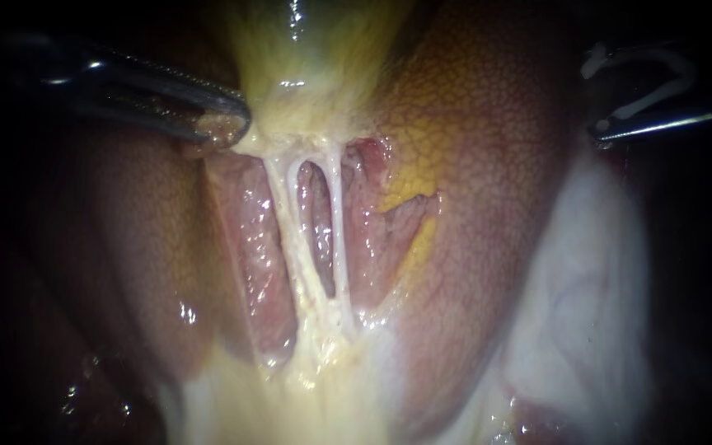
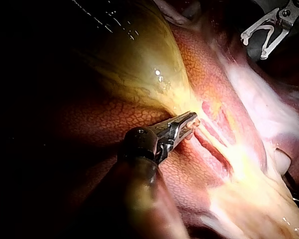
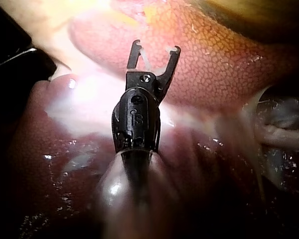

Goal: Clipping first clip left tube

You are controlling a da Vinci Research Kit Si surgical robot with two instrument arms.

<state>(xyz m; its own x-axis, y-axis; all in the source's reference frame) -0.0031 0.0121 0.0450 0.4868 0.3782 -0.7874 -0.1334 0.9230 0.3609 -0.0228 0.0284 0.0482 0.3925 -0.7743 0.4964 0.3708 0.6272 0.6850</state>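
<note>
Evidently to stretch the left tube [image 1: 283,214] taut, the left instrument [image 1: 236,128] has its hand clamped on the gallbladder [image 1: 315,58], while the right instrument [image 1: 595,95], hand wide around a clip [image 1: 632,56], waits well apart.

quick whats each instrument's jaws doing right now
Left instrument: jaws shut on the gallbladder at its narrow end.
Right instrument: jaws spread, holding a white clip between them, off the tissue.

The left tube [image 1: 284,218] is a pale, glistening strand stretched taut from the yellow gallbladder [image 1: 315,66] down into fatty tissue, just beside the right tube [image 1: 340,222]. The white clip [image 1: 632,56] sits held between the jaws of the right instrument [image 3: 156,47], well apart from it.
</note>
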